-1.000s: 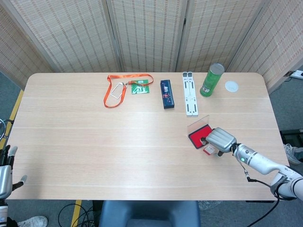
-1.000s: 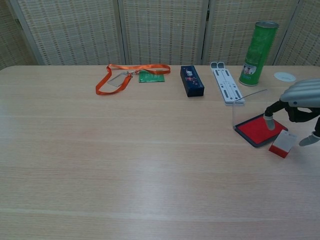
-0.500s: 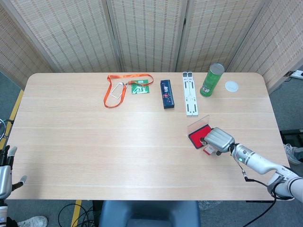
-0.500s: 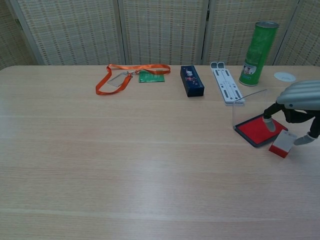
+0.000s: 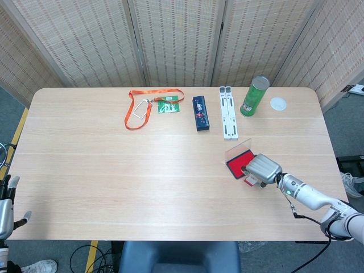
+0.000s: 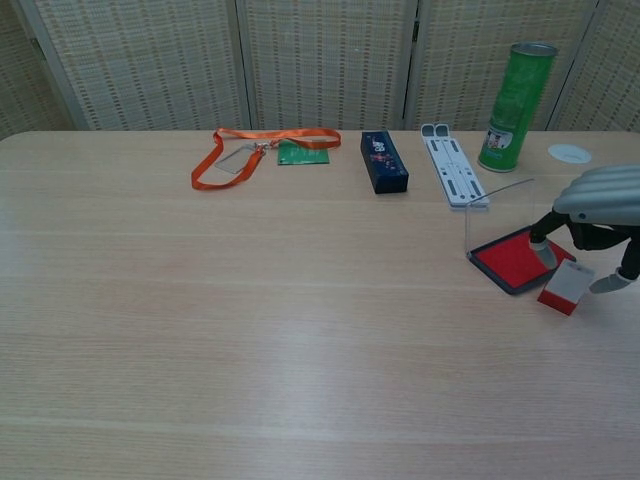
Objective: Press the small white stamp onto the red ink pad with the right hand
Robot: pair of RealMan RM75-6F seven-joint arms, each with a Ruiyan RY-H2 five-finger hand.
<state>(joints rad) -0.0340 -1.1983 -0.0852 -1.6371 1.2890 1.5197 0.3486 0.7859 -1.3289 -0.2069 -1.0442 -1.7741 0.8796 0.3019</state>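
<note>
The small white stamp [image 6: 566, 287] with a red base lies on the table just to the right of the red ink pad [image 6: 508, 260], whose clear lid [image 6: 495, 215] stands upright. My right hand [image 6: 605, 195] hovers over the stamp, one finger [image 6: 545, 250] reaching down at the pad's edge and the thumb tip [image 6: 610, 284] to the stamp's right. Nothing is gripped. From the head view, the right hand [image 5: 263, 168] leaves most of the stamp [image 5: 249, 181] in view beside the ink pad [image 5: 236, 165]. My left hand [image 5: 5, 213] hangs off the table's left front corner, fingers apart.
Along the back stand a green can [image 6: 516, 92], a white folding stand [image 6: 452, 170], a dark blue box [image 6: 384, 161], an orange lanyard [image 6: 240, 155] with a green card, and a small white disc [image 6: 570, 153].
My right hand has edged slightly left and lower over the stamp, its finger and thumb drawing closer to it. The stamp and pad have not moved.
</note>
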